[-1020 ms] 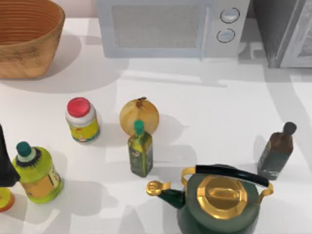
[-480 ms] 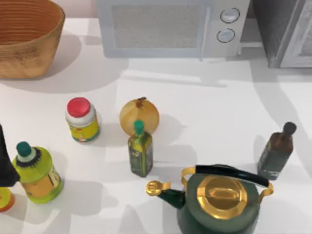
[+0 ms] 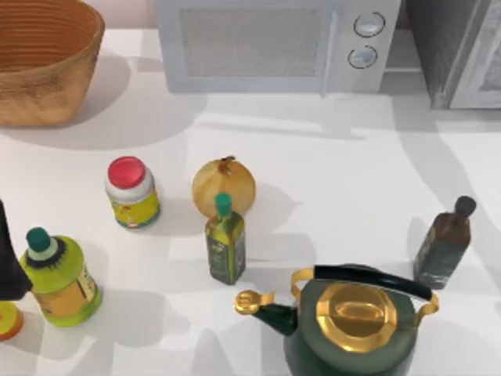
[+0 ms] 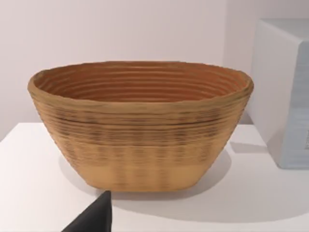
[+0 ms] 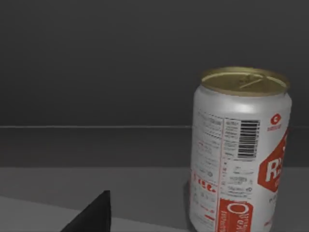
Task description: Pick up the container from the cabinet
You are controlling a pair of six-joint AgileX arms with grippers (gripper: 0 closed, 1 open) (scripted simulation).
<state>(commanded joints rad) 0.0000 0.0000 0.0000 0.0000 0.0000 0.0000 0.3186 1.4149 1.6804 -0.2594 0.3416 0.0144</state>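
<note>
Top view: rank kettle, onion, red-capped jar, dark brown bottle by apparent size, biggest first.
1. kettle, clearly largest.
2. onion and red-capped jar: look alike, no ranking.
3. dark brown bottle: close to those two, slimmer; unsure.

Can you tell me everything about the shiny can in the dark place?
The can is a silver-white drink can with a gold top that has a pull tab. Its side carries red label patches with white letters, small printed text and a black barcode. It stands upright on a dark grey floor, with a dark grey wall behind it. It looks closed and undented. Nothing touches it apart from that floor. A black tip of the right gripper sits in the foreground, apart from the can.
</note>
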